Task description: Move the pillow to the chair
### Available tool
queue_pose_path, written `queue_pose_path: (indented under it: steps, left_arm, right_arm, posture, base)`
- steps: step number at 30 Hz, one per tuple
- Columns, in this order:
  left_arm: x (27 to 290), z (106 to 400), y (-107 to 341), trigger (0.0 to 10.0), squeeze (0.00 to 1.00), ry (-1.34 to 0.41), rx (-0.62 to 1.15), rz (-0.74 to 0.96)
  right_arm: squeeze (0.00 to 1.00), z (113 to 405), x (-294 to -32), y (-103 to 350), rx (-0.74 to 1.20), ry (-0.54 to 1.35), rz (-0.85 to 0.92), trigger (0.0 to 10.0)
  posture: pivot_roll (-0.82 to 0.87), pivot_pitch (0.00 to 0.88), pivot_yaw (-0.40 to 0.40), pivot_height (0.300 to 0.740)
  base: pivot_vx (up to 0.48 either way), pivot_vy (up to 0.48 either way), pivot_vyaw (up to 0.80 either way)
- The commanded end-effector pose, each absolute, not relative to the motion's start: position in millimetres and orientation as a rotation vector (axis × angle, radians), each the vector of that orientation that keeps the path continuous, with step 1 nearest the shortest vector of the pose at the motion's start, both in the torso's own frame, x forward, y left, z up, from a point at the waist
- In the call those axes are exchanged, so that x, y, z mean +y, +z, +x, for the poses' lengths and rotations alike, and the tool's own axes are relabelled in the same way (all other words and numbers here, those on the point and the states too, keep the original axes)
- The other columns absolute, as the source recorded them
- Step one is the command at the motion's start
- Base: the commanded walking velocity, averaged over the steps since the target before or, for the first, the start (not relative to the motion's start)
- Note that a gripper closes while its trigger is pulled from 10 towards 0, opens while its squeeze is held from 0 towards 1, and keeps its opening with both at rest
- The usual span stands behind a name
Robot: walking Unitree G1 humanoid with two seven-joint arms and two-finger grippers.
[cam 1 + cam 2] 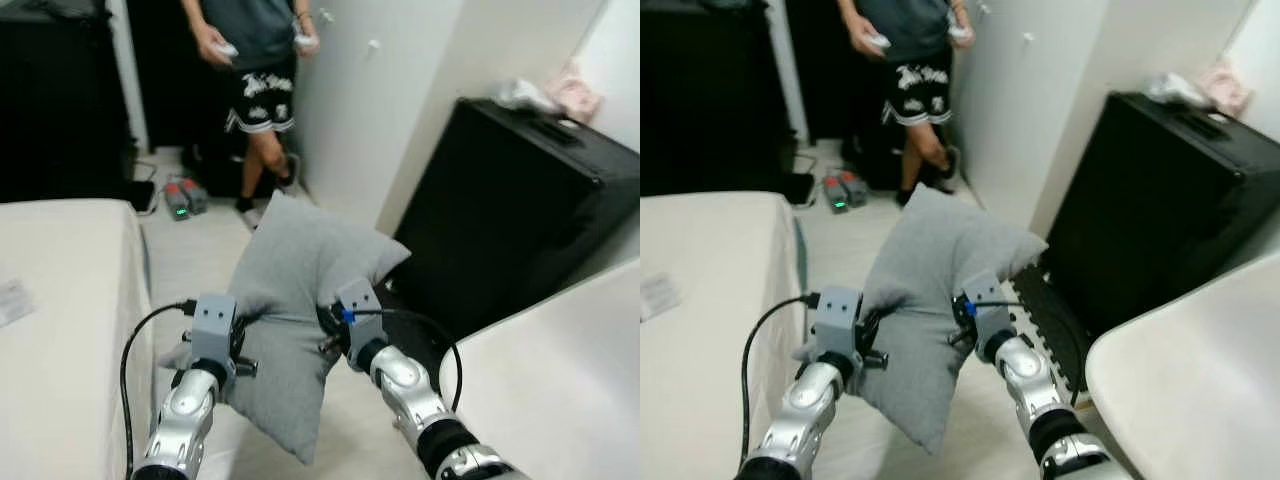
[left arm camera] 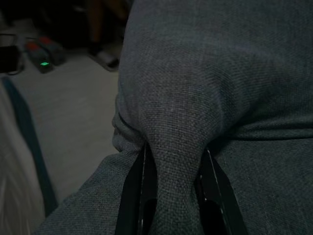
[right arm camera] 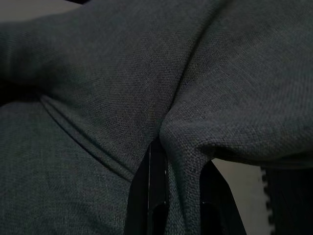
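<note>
**Grey pillow held up in both grippers**

Up in the air over the pale floor (image 1: 190, 245), between the two silver arms: a grey pillow (image 1: 290, 300), one corner hanging down. Pinched on its left side by the left gripper (image 2: 173, 196), black fingers (image 2: 134, 196) closed tight on a fold of cloth. Same on the right side with the right gripper (image 3: 178, 200), fingers (image 3: 151, 196) squeezed on another fold.

To the robot's left, a white bed (image 1: 60, 320) with a small flat thing (image 1: 12, 298) on it, too blurry to name. To the right, a big black case (image 1: 510, 210) with a pale bundle (image 1: 545, 98) on top, maybe cloth or bags, hard to tell. Lower right, a white rounded surface (image 1: 560, 390), cut off at the edge.

Farther back, a person (image 1: 255, 70) standing, seen from the shoulders down, something small in each hand. Near the feet, a little green light (image 1: 181, 210) on the floor.
</note>
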State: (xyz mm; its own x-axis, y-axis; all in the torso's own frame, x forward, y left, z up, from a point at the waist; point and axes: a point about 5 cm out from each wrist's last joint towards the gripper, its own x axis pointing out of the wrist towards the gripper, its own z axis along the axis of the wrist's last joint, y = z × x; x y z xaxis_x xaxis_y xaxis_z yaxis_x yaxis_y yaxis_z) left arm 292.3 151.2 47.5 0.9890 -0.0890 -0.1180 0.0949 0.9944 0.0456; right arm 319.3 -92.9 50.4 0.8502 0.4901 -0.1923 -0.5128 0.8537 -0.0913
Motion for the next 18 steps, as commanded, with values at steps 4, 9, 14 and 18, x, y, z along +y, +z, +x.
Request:
queue_pose_path:
  steps: [4,9,14,18]
  left_arm:
    - [174.0,298.1,56.5,10.0,0.0,0.034,0.091,0.051]
    - [171.2,298.7,56.0,10.0,0.0,0.022,0.096,0.059]
    - [176.1,299.7,57.9,10.0,0.0,0.041,0.093,0.07]
    - [186.5,297.4,55.4,10.0,0.0,0.069,0.108,0.083]
  right_arm:
    - [0.0,312.1,-118.9,32.8,0.256,0.45,-0.169,10.0]
    - [0.0,312.1,-121.4,32.1,0.261,0.437,-0.167,10.0]
    - [0.0,312.7,-122.1,30.5,0.281,0.419,-0.143,10.0]
    - [0.0,313.3,-122.8,27.0,0.317,0.396,-0.153,10.0]
  posture:
    - [0.01,0.051,-0.081,0.74]
    - [0.01,0.041,-0.085,0.74]
    - [0.05,0.028,-0.11,0.74]
    - [0.04,0.028,-0.092,0.74]
  base:
    - [0.0,0.0,-0.8]
    - [0.0,0.0,-0.8]
    - [0.0,0.0,-0.8]
    - [0.0,0.0,-0.8]
